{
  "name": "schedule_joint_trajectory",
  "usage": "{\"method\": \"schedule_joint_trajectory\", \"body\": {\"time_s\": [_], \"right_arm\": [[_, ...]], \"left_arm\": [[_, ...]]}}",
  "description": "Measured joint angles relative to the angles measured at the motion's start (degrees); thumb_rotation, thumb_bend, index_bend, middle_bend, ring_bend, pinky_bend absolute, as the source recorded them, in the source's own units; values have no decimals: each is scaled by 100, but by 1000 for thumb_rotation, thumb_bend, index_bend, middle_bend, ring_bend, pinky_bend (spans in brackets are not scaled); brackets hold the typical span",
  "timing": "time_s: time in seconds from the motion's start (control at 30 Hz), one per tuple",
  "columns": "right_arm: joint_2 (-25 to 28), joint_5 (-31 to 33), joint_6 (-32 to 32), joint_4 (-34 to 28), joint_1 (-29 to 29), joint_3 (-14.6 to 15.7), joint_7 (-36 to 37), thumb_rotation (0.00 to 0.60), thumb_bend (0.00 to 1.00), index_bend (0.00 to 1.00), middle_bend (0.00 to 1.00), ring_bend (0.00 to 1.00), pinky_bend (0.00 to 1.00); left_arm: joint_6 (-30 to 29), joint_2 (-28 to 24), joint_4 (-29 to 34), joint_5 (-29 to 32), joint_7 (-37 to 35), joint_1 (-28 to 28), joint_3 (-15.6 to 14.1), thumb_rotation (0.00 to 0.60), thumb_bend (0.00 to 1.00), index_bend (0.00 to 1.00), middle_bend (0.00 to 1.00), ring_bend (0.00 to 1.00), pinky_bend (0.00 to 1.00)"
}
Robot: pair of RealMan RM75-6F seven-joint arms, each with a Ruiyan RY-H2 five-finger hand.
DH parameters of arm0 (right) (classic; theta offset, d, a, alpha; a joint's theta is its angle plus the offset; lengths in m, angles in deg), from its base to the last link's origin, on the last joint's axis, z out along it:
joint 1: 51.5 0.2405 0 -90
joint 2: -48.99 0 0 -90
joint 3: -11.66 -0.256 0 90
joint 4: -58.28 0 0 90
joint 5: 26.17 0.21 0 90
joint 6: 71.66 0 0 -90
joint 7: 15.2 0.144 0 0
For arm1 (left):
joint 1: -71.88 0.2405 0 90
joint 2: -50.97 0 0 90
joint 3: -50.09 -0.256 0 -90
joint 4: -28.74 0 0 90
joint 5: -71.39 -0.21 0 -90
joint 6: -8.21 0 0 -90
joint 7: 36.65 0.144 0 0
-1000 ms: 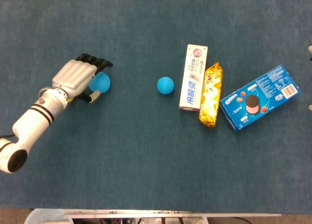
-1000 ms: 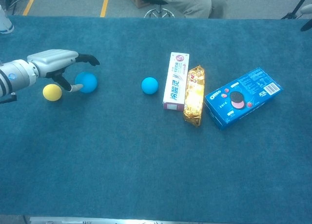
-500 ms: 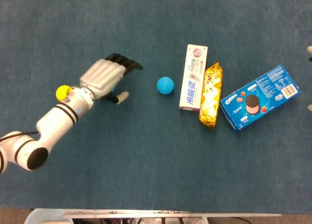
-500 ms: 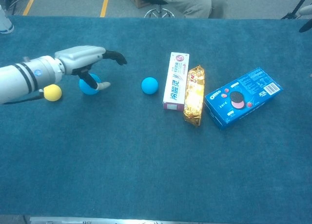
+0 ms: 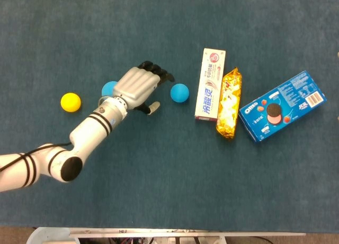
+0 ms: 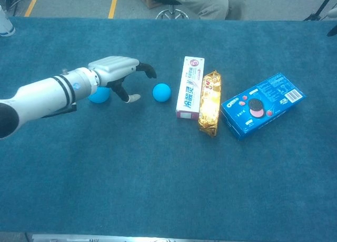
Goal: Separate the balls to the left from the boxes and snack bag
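Head view: left hand (image 5: 139, 86) palm-down over the blue carpeted table (image 5: 159, 191), fingers apart and loosely curved, holding nothing, dark fingertips just short of the nearer round blue ball (image 5: 179, 92). Second blue ball (image 5: 109, 88) partly hidden behind the wrist, apart from the palm; small yellow ball (image 5: 70, 102) further left, alone. To the right, white toothpaste box (image 5: 210, 84) touching the golden snack bag (image 5: 229, 102), then the blue Oreo cookie box (image 5: 282, 105), tilted. Chest view: same hand (image 6: 119, 72) above the cloth, thumb pointing down.
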Motion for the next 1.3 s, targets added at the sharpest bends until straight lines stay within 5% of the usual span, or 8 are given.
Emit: {"method": "schedule_joint_trajectory", "body": {"time_s": [0.67,1.3], "right_arm": [[36,22,25,28,-18,16,43,600,0,17,232,138,265],[82,61,-1,-6,-51,12,39,600,0,16,232,138,265]], "left_arm": [[-45,639,-484,329,291,-260,8,600,370,197,216,128,92],[-217,1132,-1017,184,192,-274,96,600,369,296,378,203,92]]}}
